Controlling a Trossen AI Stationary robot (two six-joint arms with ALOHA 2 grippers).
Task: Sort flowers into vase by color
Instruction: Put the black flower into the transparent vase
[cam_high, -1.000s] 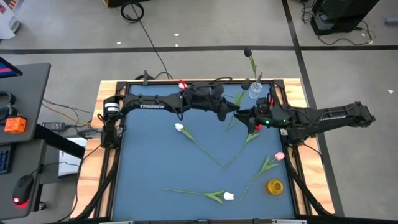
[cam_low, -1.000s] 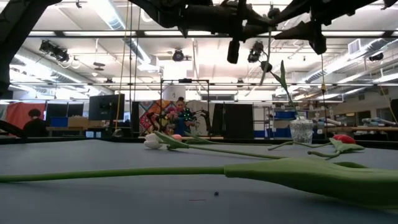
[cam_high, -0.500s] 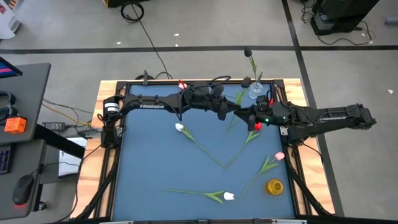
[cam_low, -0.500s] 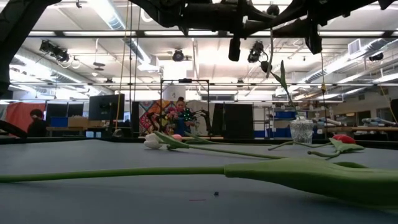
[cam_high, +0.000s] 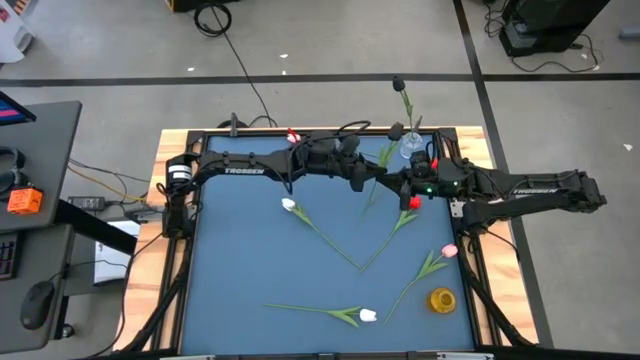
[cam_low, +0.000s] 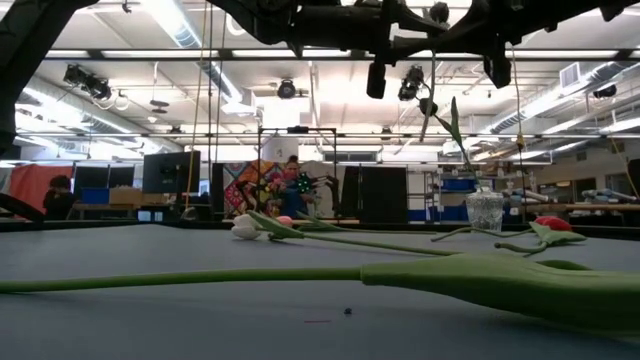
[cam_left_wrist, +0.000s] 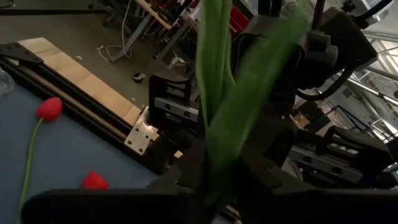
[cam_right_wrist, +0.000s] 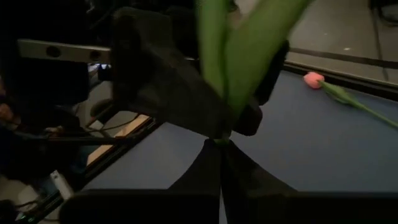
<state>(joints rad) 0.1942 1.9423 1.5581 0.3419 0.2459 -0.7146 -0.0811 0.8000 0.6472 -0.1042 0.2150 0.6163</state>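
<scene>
Both arms are meeting near the table's far right corner, passing one flower between them. The left gripper (cam_high: 372, 180) is opening and the right gripper (cam_high: 400, 187) is pinching the green stem and leaves (cam_left_wrist: 217, 81) of the black tulip (cam_high: 397, 131), whose head is rising just above and beyond both claws, close to the glass vase (cam_high: 411, 147). The stem is probably light, thin and springy, so holding it low, below the leaf, seems safest. A red tulip (cam_high: 412, 203) is lying on the mat just beneath the right claw.
</scene>
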